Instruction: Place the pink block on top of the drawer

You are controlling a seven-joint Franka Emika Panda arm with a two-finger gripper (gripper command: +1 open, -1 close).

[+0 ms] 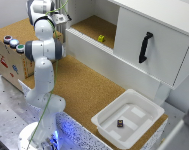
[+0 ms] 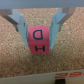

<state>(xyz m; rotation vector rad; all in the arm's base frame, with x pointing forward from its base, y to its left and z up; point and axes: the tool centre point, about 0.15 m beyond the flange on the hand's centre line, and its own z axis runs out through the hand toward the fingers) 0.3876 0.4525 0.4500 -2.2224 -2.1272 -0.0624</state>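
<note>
In the wrist view the pink block (image 2: 38,41), a small cube with dark letters on its faces, sits between my two light-blue fingers (image 2: 20,25). My gripper (image 2: 38,45) is shut on it over a cork surface. In the exterior view my gripper (image 1: 61,19) is at the far back, near the cork-topped box; the block itself is too small to make out there. The white drawer unit (image 1: 159,30) with a black handle (image 1: 145,47) stands at the exterior view's right, and its flat top (image 1: 164,10) is bare.
A small yellow cube (image 1: 101,38) lies in the open cork-floored shelf beside the drawer. A white tray (image 1: 106,122) at the front holds a small dark block (image 1: 121,123). The cork-topped box (image 1: 14,32) at the exterior view's left carries coloured buttons (image 1: 14,43).
</note>
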